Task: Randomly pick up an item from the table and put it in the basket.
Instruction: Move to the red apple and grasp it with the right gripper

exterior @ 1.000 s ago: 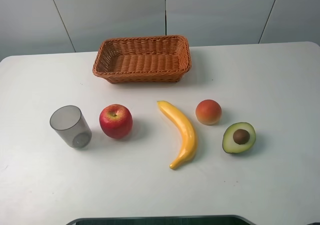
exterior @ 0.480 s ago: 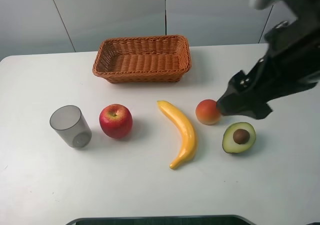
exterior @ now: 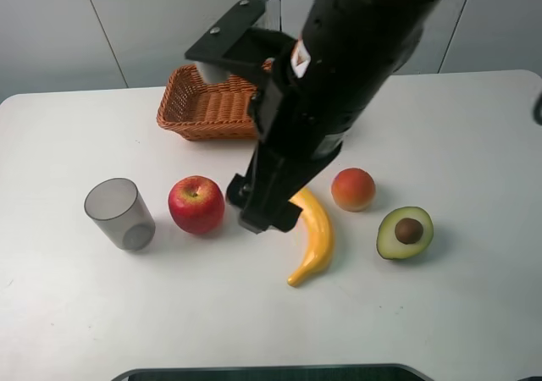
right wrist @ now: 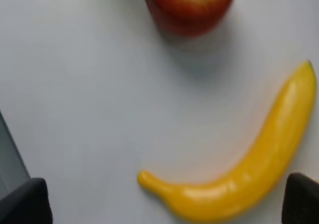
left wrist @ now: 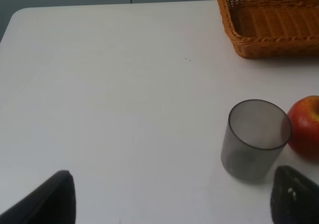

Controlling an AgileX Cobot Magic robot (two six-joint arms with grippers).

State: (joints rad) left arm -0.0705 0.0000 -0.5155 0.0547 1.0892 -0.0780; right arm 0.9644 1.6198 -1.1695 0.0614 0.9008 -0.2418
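Observation:
The red apple sits on the white table, left of centre; it also shows in the left wrist view and the right wrist view. The wicker basket stands at the back, its right part hidden by my right arm. My right gripper hovers just right of the apple, above the banana's upper end. In the right wrist view it is open and empty. My left gripper is open and empty, high over the table's left side, and out of the exterior view.
A yellow banana lies under my right arm. A peach and a half avocado lie to the right. A grey translucent cup stands left of the apple, also seen by the left wrist.
My right arm has swung in from the right, past the peach, to above the banana beside the apple. It now covers the basket's right part. No object has moved.

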